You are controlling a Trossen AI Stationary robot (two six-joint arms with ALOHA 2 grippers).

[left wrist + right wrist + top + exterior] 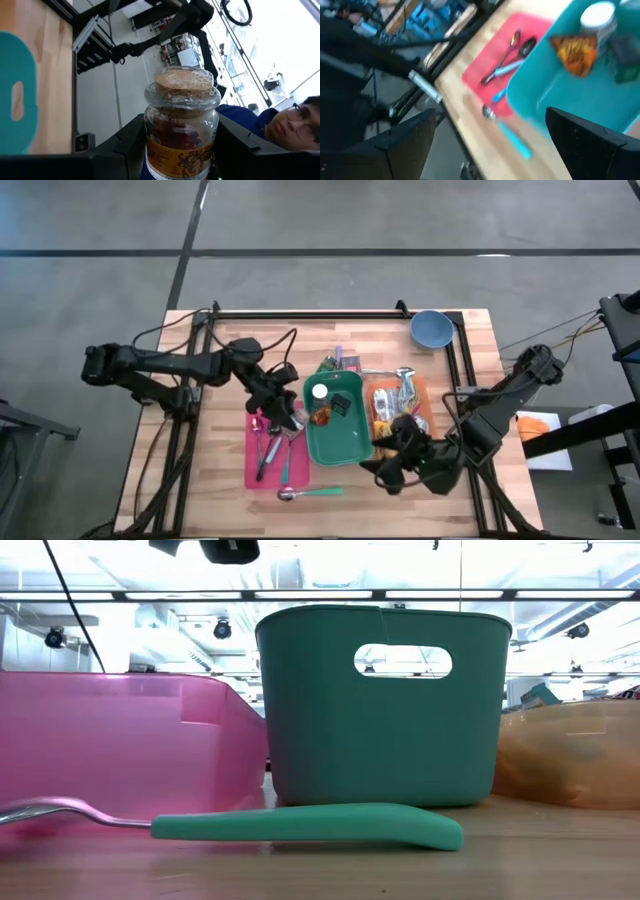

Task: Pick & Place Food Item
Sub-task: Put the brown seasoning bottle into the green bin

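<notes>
Two dark, nearly black robot arms, built of slim jointed links with rounded housings at each joint. Left arm (160, 365) trailing thin black cables along its links; right arm (500, 405) thicker at the forearm, also with a cable looping off it. Left gripper (182, 150) made of two broad matte black fingers (125, 145) with angular, bevelled edges. Right gripper (487, 145) likewise two flat black slab-like fingers (592, 142), plain and unmarked.
</notes>
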